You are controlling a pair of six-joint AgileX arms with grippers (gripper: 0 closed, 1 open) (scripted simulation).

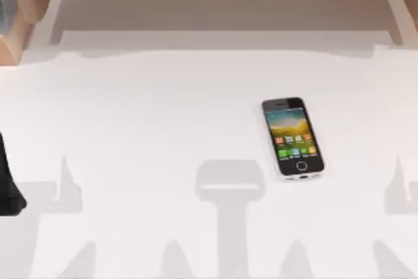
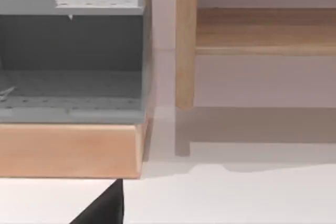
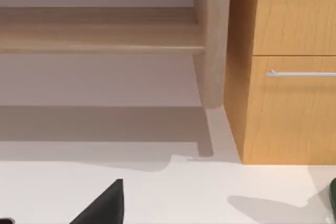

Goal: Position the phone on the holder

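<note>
The phone [image 1: 293, 138] lay flat, screen up, right of centre on the white table [image 1: 144, 122]; we judged it light, rigid, slippery and thin, best pinched across its long white edges; whether either gripper was spread we could not tell.

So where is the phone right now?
In the top view, the phone lies flat, screen up, on the white table, right of centre, with nothing touching it.
</note>
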